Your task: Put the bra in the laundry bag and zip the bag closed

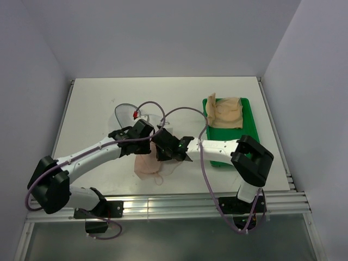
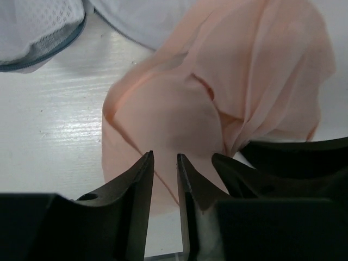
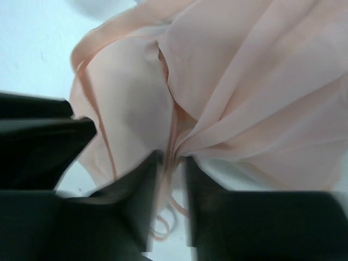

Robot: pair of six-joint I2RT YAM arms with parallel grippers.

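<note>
The pale pink bra (image 1: 148,166) lies bunched on the table near the front, under both grippers. My right gripper (image 1: 163,151) is slightly open over a gathered fold of the bra (image 3: 244,81), with nothing pinched between its fingers (image 3: 173,157). My left gripper (image 1: 151,138) hovers just over the bra (image 2: 217,81); its jaws (image 2: 165,156) stand a narrow gap apart with nothing between them. The white mesh laundry bag (image 1: 126,113) lies just behind the grippers. Its grey zip rim shows in the left wrist view (image 2: 32,32).
A green tray (image 1: 247,109) stands at the right with a tan-beige garment (image 1: 225,111) on it. The right arm's elbow (image 1: 253,157) lies over the tray's near end. White walls close in the table on the left, back and right.
</note>
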